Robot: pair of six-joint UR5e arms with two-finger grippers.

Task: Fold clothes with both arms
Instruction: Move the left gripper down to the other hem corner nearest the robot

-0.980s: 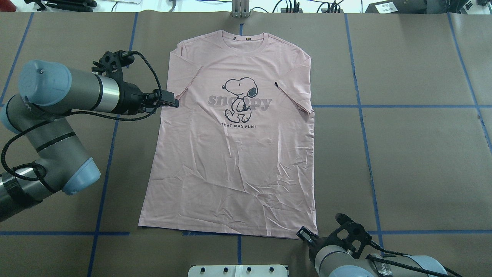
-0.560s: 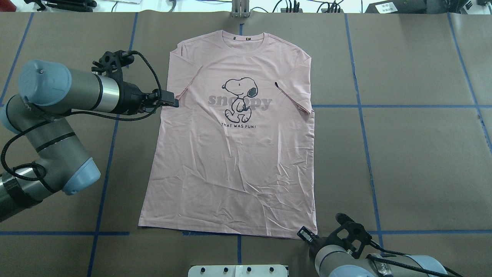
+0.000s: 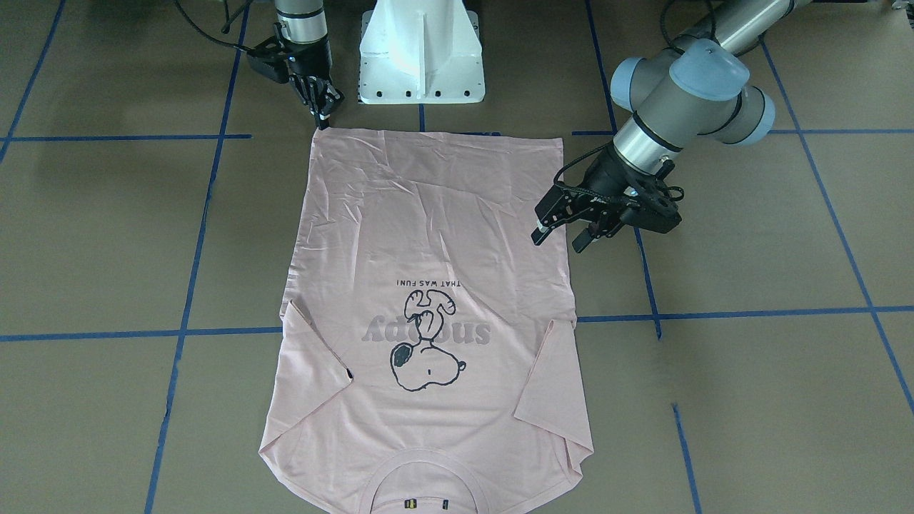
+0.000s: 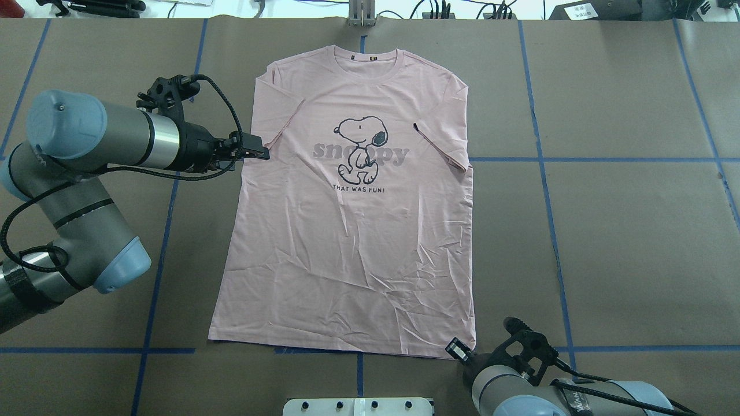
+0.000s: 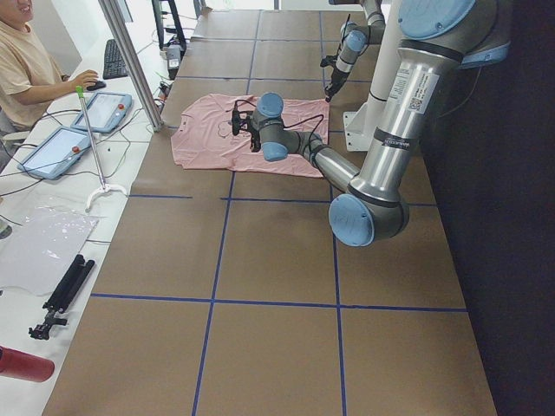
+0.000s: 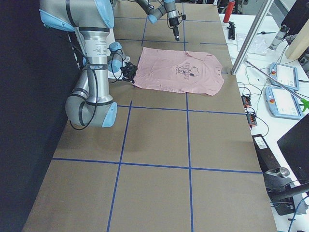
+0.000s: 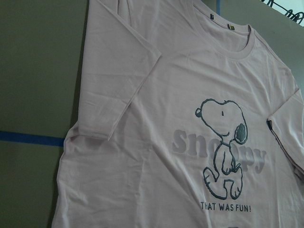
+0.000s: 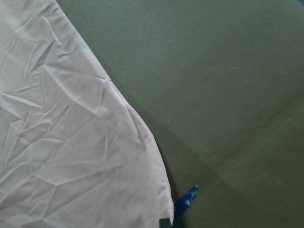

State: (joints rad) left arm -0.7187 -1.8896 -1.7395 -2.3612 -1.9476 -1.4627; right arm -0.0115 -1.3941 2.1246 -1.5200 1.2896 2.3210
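The pale pink T-shirt (image 4: 347,242) lies flat and face up on the brown table, collar at the far side, with both sleeves folded in over the body. It also shows in the front view (image 3: 428,214) and in the left wrist view (image 7: 156,95). My left gripper (image 4: 260,153) is open and empty, hovering at the shirt's left edge just below the sleeve; in the front view (image 3: 558,240) its jaws stand apart. My right gripper (image 4: 458,350) is at the near right hem corner and is shut on it; it also shows in the front view (image 3: 323,114). That hem corner fills the right wrist view (image 8: 71,142).
The white pedestal (image 3: 421,50) stands at the near table edge, close to the hem. Blue tape lines (image 4: 607,159) cross the brown table cover. A metal post (image 4: 361,14) stands beyond the collar. An operator (image 5: 26,61) sits at a side bench with tablets.
My left gripper has barely moved. My right gripper has closed on the hem corner. The shirt has not moved.
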